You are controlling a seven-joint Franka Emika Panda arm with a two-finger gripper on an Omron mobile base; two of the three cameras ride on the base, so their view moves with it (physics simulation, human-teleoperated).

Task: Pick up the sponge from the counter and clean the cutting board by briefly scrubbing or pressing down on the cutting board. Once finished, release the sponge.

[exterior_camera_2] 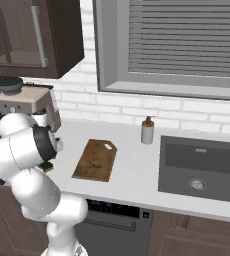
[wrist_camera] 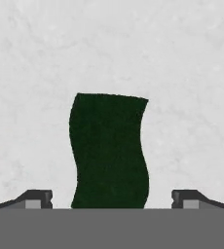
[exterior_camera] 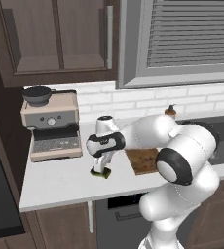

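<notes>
The sponge (exterior_camera: 100, 172) lies on the light counter (exterior_camera: 60, 182), left of the brown cutting board (exterior_camera: 144, 160) and apart from it. My gripper (exterior_camera: 102, 165) points straight down right over the sponge. In the hand view the dark green sponge (wrist_camera: 109, 151) lies between the two fingertips (wrist_camera: 36, 198), which stand wide apart with a gap on each side, so my gripper (wrist_camera: 112, 197) is open and grips nothing. The cutting board (exterior_camera_2: 95, 160) rests flat on the counter (exterior_camera_2: 132, 172) with nothing on it.
A coffee machine (exterior_camera: 53, 124) stands at the back left of the counter. A soap dispenser (exterior_camera_2: 147, 131) stands by the wall, beside the dark sink (exterior_camera_2: 202, 167) on the right. Wall cabinets (exterior_camera: 60, 39) hang above the counter.
</notes>
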